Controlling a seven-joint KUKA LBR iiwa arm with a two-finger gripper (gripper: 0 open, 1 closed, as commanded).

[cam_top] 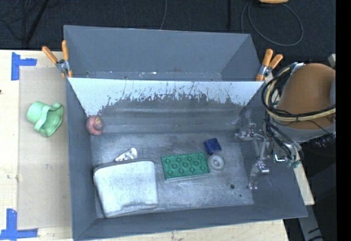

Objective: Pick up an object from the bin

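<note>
Gripper (255, 152) low over the bin (164, 59) floor at three o'clock; open or closed, you cannot tell. At its nine o'clock: grey round cap (217, 162), blue block (212, 145), then green studded brick (185, 166).

Grey bin (159, 59): white towel (126, 188), green brick (185, 167), pink ball (95, 124).

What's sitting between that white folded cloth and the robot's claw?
In the camera view, a green studded block and a small grey round cap lie between the cloth and the gripper.
</note>
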